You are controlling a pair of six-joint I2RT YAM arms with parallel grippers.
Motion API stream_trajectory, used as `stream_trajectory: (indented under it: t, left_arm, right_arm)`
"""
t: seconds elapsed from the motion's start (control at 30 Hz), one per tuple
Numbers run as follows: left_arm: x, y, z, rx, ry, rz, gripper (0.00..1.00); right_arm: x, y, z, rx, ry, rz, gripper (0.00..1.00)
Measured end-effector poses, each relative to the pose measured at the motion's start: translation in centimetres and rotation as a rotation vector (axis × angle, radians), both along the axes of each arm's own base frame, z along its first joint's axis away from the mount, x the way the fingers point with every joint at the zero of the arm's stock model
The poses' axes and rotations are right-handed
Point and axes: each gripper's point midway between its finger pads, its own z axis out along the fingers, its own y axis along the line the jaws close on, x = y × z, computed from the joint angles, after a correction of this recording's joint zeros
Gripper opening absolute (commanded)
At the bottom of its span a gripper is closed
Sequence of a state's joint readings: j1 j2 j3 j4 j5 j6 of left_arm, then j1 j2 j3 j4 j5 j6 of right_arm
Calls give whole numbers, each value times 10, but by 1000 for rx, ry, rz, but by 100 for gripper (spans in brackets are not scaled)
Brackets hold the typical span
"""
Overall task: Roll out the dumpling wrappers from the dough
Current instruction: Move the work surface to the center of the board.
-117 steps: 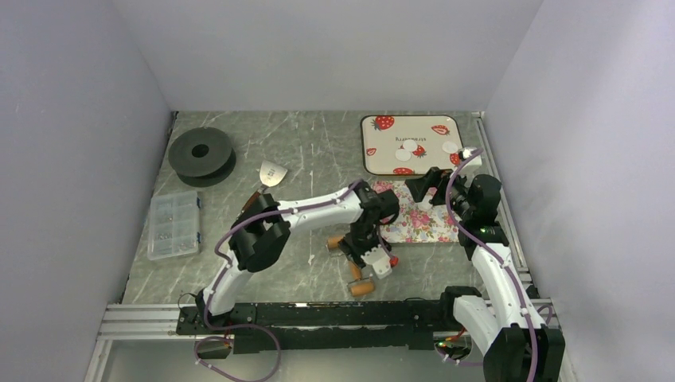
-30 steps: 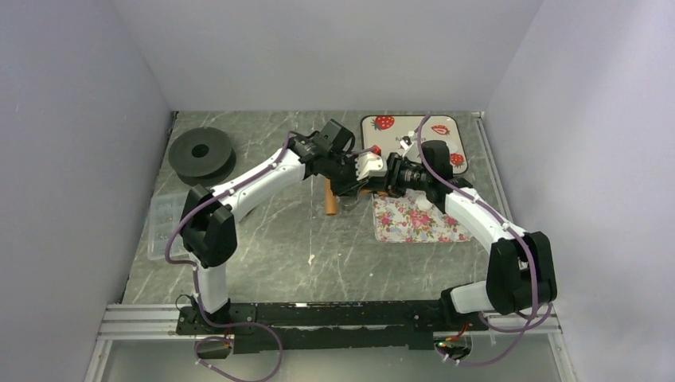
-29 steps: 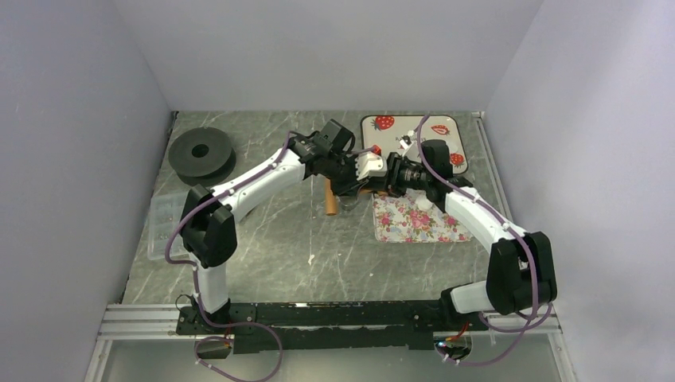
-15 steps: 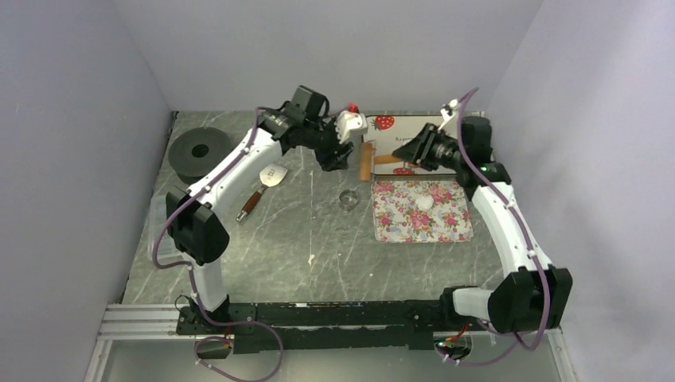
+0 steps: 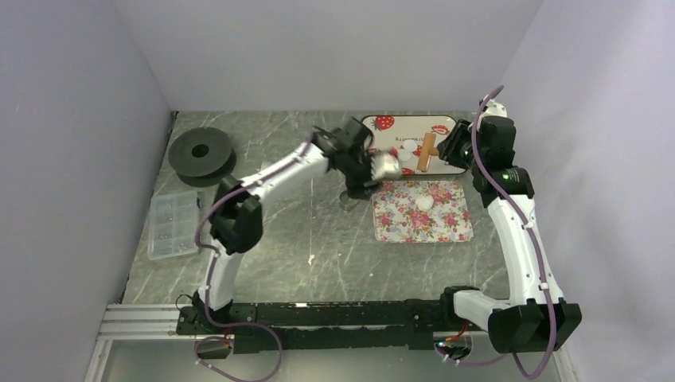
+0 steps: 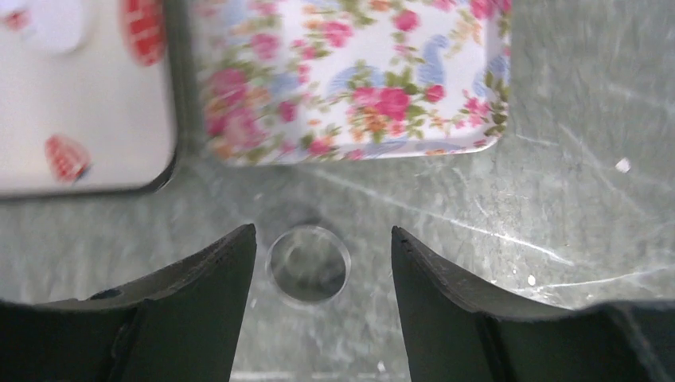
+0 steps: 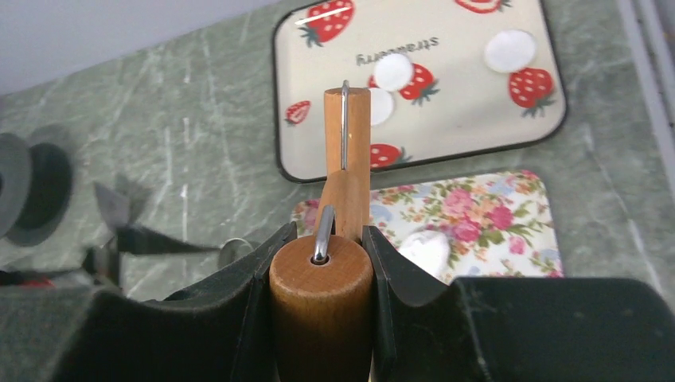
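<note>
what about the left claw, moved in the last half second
Yes: the left claw moved nearer, from the strawberry tray's far-left corner to the ring cutter.

Cannot make out the left gripper [image 5: 355, 188] from above: motion-smeared. Lose part of the thin white round dumpling wrapper [image 6: 49, 17] and cream strawberry-printed tray [image 6: 87, 103], both blurred, past the left wrist view's edges. Lose the brown wooden rolling pin [image 7: 321, 306] past the right wrist view's bottom.

Thin white round dumpling wrappers [image 7: 510, 50], flat on the strawberry tray [image 7: 446, 127], white dough lump [image 7: 428, 248] on the floral mat [image 7: 493, 215]
</note>
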State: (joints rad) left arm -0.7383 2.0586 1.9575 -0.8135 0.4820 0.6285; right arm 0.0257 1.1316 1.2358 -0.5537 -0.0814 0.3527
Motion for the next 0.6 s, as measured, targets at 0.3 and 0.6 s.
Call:
stream_trajectory:
  t: [0.3,0.6]
  left_arm:
    - [-87,-59,-104,245,-168,-616,62]
    - [-46,-42,-137,338,-271,-712,55]
  right_arm:
    - [-11,-14,-17,-70,40,-44,0]
    - [-17,-13,-15,-73,31,-34,0]
